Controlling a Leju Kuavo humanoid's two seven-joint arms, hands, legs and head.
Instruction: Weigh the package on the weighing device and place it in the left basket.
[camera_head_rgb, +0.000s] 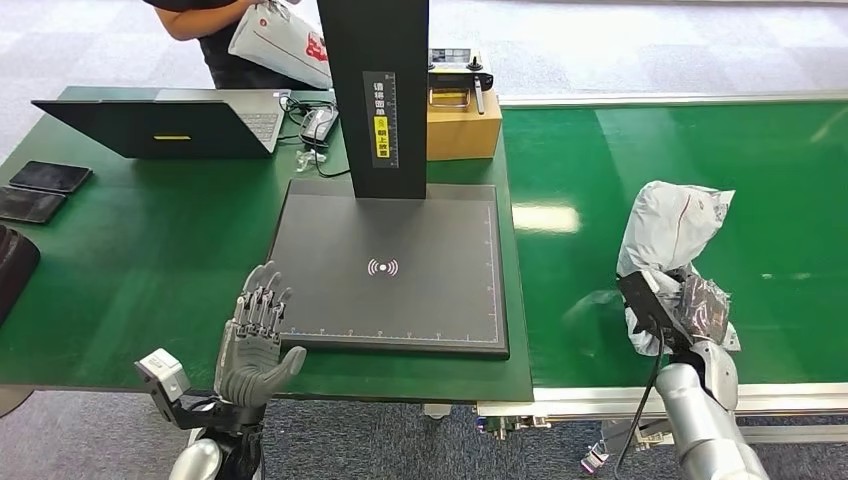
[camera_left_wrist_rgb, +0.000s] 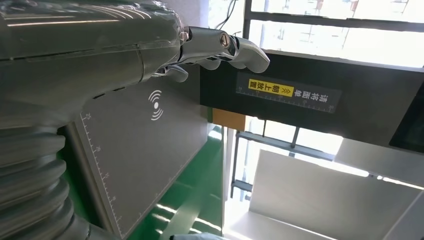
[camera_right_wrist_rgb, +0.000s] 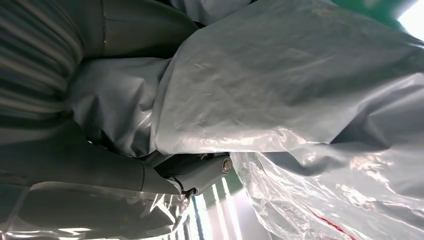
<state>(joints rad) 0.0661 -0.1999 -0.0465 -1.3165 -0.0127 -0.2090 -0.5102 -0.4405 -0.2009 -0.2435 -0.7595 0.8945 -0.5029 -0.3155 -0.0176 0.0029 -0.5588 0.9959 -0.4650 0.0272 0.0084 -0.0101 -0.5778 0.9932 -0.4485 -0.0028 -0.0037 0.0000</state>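
A grey plastic package (camera_head_rgb: 668, 232) stands above the green conveyor belt (camera_head_rgb: 600, 180) at the right, gripped from below by my right hand (camera_head_rgb: 680, 310). In the right wrist view the crinkled grey package (camera_right_wrist_rgb: 280, 95) is pressed against the thumb (camera_right_wrist_rgb: 200, 172). The weighing device is a dark flat plate (camera_head_rgb: 400, 270) with a white wave mark and a black post (camera_head_rgb: 375, 95) at its back. My left hand (camera_head_rgb: 255, 335) is held upright with fingers spread at the plate's near left corner, holding nothing. In the left wrist view its fingers (camera_left_wrist_rgb: 230, 47) reach over the plate (camera_left_wrist_rgb: 145, 145).
On the green table (camera_head_rgb: 140, 250) lie a laptop (camera_head_rgb: 170, 125) and two dark phones (camera_head_rgb: 40, 190) at the far left. A cardboard box (camera_head_rgb: 463, 125) sits behind the scale. A person (camera_head_rgb: 230, 40) at the back holds a white package (camera_head_rgb: 280, 40).
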